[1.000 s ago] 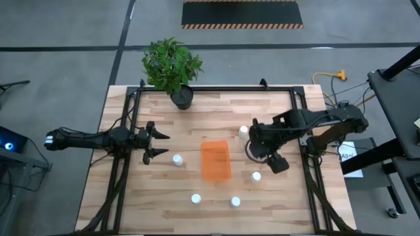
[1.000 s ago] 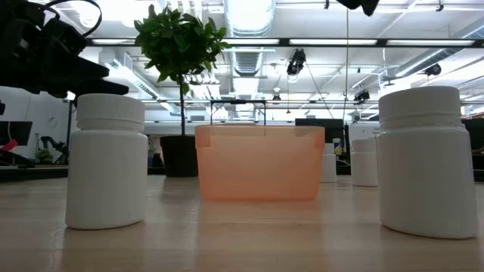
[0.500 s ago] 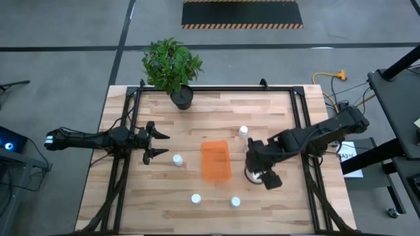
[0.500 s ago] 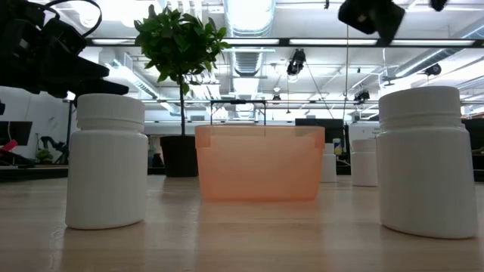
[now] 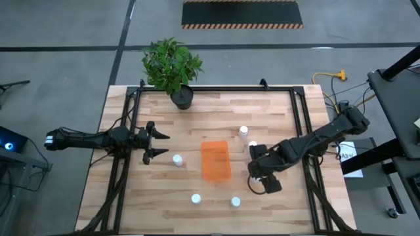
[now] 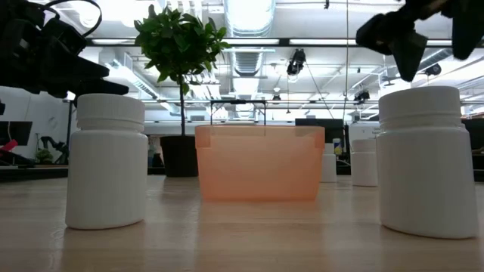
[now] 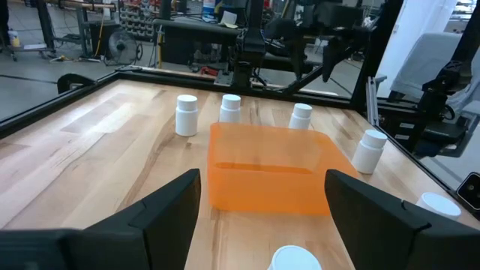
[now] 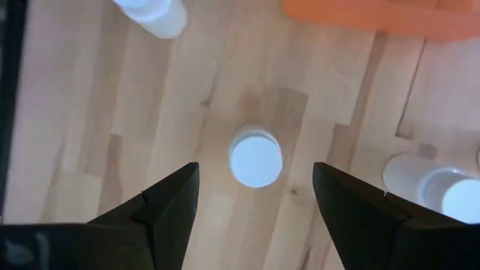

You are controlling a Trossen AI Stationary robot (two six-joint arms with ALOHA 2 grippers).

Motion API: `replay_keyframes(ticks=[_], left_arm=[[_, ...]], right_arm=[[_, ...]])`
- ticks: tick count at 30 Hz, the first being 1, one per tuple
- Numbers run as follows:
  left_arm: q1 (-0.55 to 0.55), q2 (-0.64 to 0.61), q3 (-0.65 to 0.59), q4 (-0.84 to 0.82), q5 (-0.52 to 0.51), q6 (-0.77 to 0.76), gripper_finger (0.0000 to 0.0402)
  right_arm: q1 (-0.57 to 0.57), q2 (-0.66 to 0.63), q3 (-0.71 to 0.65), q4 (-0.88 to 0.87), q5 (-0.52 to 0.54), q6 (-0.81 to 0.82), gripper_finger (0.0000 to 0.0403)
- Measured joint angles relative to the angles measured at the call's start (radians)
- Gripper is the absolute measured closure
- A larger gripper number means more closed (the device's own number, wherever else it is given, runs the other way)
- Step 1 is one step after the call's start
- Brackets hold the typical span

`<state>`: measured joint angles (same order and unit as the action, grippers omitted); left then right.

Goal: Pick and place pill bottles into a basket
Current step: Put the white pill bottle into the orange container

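Over the last second, swung the right claw (image 5: 261,181) toward the counter's (image 5: 216,105) near edge, right of the basket (image 5: 216,160); now hangs released and empty above 1 upright pill bottle (image 8: 256,159); likely lined up for descent. White, capped, all 6 outside the empty orange basket mid-counter. Left claw (image 5: 157,144) released, waiting at the left edge.

Counted six pill bottles (image 7: 186,114) on one table (image 5: 275,105), all white and alike. Made out five from above: two close together right of centre, one left of the basket, two towards the near edge. Found the sixth under the right arm, visible in the right wrist view. Logged one orange basket (image 5: 216,160) and one potted plant (image 5: 172,65), far left. Noted two arms, two grippers: left gripper (image 5: 163,145), right gripper (image 8: 255,171).
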<state>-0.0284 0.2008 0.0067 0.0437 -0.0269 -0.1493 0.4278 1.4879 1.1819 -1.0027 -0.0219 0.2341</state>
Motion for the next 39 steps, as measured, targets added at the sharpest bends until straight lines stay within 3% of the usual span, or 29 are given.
replay_keyframes(ticks=[39], left_arm=[[0.0,0.0,0.0,0.0,0.0,0.0,0.0134]], right_arm=[[0.0,0.001,-0.252,0.338,-0.001,-0.008,0.0154]])
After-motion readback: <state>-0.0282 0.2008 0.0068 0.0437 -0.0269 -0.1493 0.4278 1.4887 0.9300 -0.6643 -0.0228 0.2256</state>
